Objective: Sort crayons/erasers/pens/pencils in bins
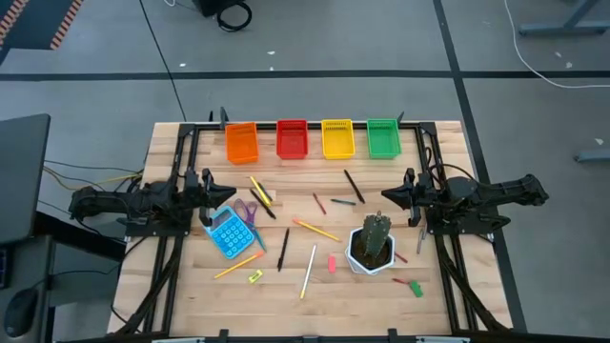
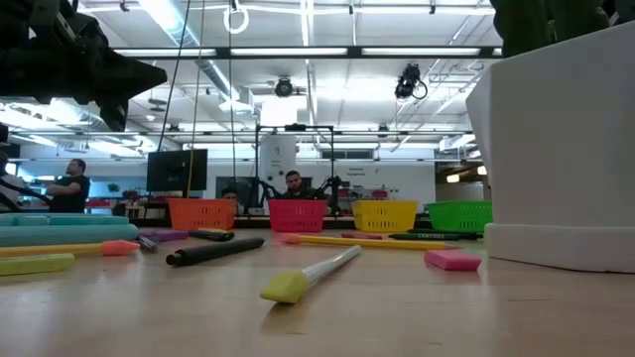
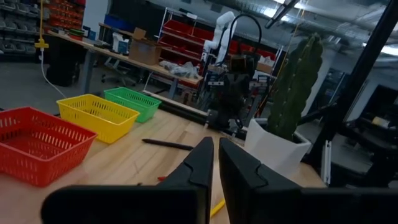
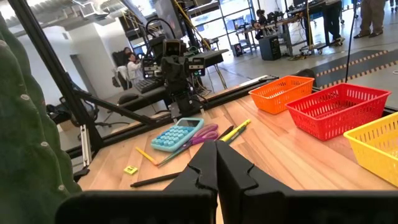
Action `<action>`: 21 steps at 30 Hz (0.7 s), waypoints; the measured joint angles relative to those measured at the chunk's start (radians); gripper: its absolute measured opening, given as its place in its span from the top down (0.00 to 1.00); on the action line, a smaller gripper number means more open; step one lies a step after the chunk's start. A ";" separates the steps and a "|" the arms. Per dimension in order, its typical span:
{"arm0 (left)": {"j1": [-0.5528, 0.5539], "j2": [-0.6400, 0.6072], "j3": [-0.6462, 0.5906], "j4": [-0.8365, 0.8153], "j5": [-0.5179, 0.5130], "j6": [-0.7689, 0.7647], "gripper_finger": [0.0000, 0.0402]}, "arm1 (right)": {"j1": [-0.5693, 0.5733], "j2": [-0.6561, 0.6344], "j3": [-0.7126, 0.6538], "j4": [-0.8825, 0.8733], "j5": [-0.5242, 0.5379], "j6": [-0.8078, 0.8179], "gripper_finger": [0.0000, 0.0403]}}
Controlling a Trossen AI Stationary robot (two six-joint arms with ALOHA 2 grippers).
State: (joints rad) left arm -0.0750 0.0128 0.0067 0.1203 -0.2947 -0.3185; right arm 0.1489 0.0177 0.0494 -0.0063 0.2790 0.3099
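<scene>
While pens [image 1: 283, 248], pencils [image 1: 308, 271], crayons [image 1: 319, 203] and erasers [image 1: 332, 263] litter mid-desk, bins [image 1: 291, 138] line its far edge; left gripper [image 1: 213, 195] and right gripper [image 1: 386, 197] wait clenched, empty, at opposite sides.

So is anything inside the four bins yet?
From above, the orange bin, red bin, yellow bin and green bin show only bare floors. The wrist views agree for the red, yellow and green ones. Low view shows only outer walls.
</scene>
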 joint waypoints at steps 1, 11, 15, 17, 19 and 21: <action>0.000 0.000 0.000 0.005 0.000 -0.017 0.93 | 0.000 0.000 0.000 0.000 0.000 0.000 0.99; 0.000 0.159 0.214 -0.171 0.001 -0.015 0.92 | 0.000 0.000 0.000 0.000 0.000 0.000 0.99; 0.000 0.349 0.366 -0.350 0.000 -0.024 0.91 | -0.001 0.000 0.000 -0.004 0.021 -0.016 0.99; 0.000 0.461 0.430 -0.418 0.000 -0.101 0.91 | -0.004 0.000 0.000 -0.013 0.093 -0.053 0.99; 0.000 0.579 0.482 -0.447 0.001 -0.249 0.92 | -0.004 0.001 0.000 -0.011 0.147 -0.112 0.99; 0.000 0.691 0.525 -0.451 0.001 -0.425 0.92 | -0.004 0.001 0.000 -0.013 0.169 -0.146 0.99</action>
State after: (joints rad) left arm -0.0750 0.7041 0.5322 -0.3304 -0.2942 -0.7438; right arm 0.1448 0.0185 0.0494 -0.0191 0.4479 0.1644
